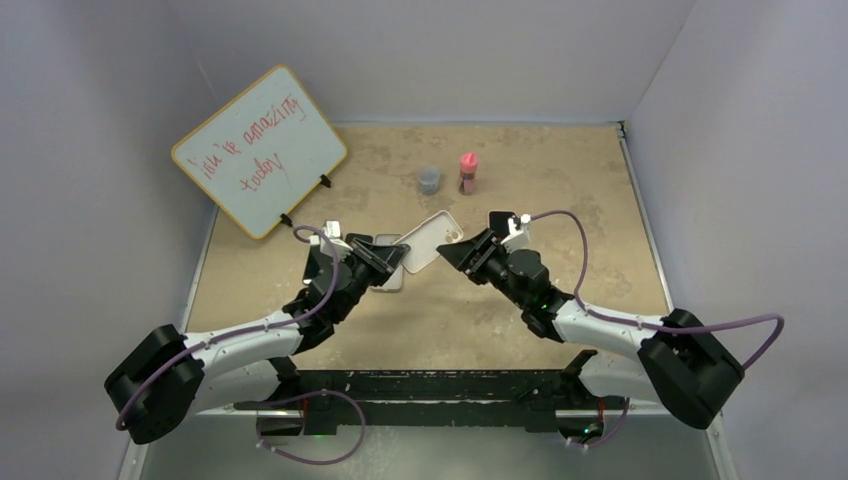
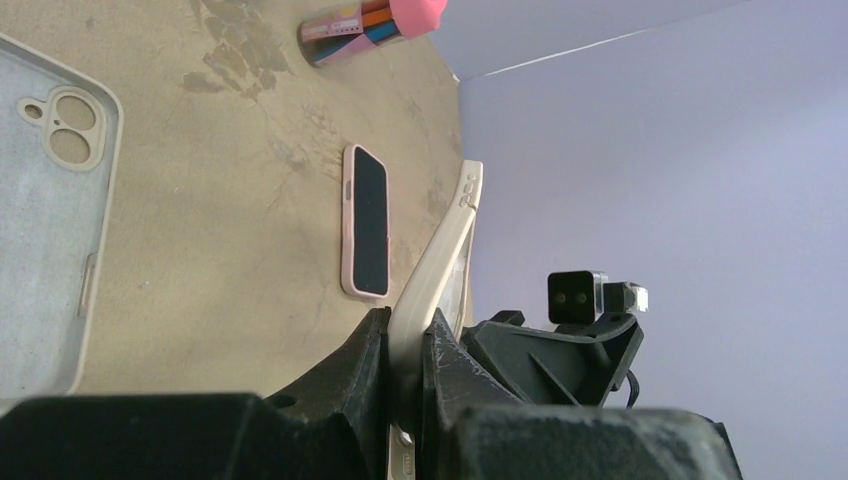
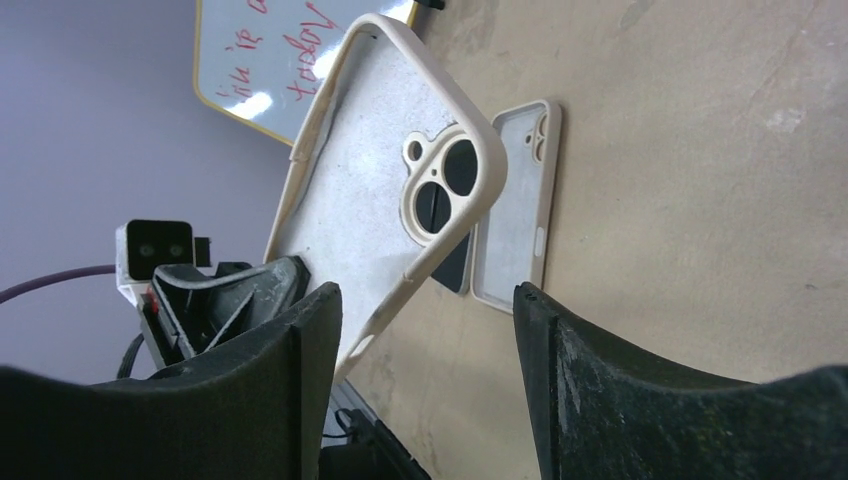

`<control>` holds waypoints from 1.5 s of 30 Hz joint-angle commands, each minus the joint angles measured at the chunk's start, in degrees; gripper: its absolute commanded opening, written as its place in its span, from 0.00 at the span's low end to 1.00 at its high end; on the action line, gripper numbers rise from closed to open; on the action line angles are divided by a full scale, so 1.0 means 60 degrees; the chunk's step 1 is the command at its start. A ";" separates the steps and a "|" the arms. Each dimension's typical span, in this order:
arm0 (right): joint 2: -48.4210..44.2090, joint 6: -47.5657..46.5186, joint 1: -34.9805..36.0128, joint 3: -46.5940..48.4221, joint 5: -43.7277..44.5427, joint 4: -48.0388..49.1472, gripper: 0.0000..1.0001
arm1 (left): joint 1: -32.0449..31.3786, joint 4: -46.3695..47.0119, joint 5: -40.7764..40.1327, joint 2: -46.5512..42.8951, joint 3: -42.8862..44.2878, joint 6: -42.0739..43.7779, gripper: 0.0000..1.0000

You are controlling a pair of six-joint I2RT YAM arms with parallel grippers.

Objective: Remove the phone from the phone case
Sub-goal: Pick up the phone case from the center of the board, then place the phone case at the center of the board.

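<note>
- Step in hand: the separating looks done. The phone case [image 3: 375,200] is empty, with its lined inside and open camera cut-out in plain view from the right wrist. I judge that only passing it to the right gripper and putting it down remain.
- The left gripper [image 1: 383,258] is clamped on 1 end of the case, its 2 fingers pinching the wall edge-on. The case juts up off the tabletop [image 1: 560,200] at a tilt, to the right of the whiteboard [image 1: 260,150] and nearer the arms.
- The right gripper [image 1: 463,254] stands spread apart and holds nothing. It faces the case's free end from the side away from the whiteboard, close to it. I cannot tell whether it touches.
- The phone [image 2: 366,222] lies flat and screen up on the tabletop, right of the whiteboard and on the arms' side of it.
- A second case [image 3: 515,200], also empty, lies open side up in the same patch right of the whiteboard.
- The next move likely calls for passing the held case to the right gripper, then parting the left fingers. The right arm needs to move in and grip the case.
- Materials and shapes:
  - The held case is cream and matte, and bows slightly in the grip, so it is probably soft rubber. It has a grey felt-like lining and rounded corners.
  - Its raised cut-out is shaped for 2 lenses.
  - The phone is a slim rounded slab with a pink rim and glossy black glass.
  - The tabletop is tan and mottled with stains.
</note>
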 commanded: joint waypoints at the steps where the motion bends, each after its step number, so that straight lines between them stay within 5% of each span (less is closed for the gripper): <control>1: 0.0245 0.0286 0.0039 0.0321 -0.0216 0.1134 0.65 | -0.0097 0.1015 0.0012 0.0158 -0.0134 -0.0275 0.00; 6: 0.0909 0.0754 0.0040 0.0361 -0.0580 0.1599 0.55 | -0.0159 0.1157 0.0099 0.0302 -0.0155 -0.0234 0.00; 12: 0.1221 0.0729 0.0025 0.0404 -0.0656 0.1614 0.29 | -0.0157 0.0826 -0.0066 0.0030 -0.0381 0.0183 0.00; 18: 0.1134 0.0172 -0.0110 0.0532 -0.0439 0.0820 0.00 | -0.0165 -0.0576 -0.0230 -0.0856 -0.0385 0.1287 0.26; 28: 0.2167 -0.2680 -0.1130 0.2506 -0.1997 -0.3009 0.00 | 0.0171 -0.5231 -0.0937 -0.1674 0.1646 0.3923 0.83; 38: 0.4481 -0.5919 -0.1397 0.5638 -0.3046 -0.7374 0.00 | 0.4040 -0.8711 0.3065 0.0123 0.5925 0.8008 0.91; 45: 0.5618 -0.6310 -0.1397 0.6776 -0.3293 -0.8034 0.00 | 0.4954 -0.8794 0.3391 0.0088 0.6063 0.8854 0.91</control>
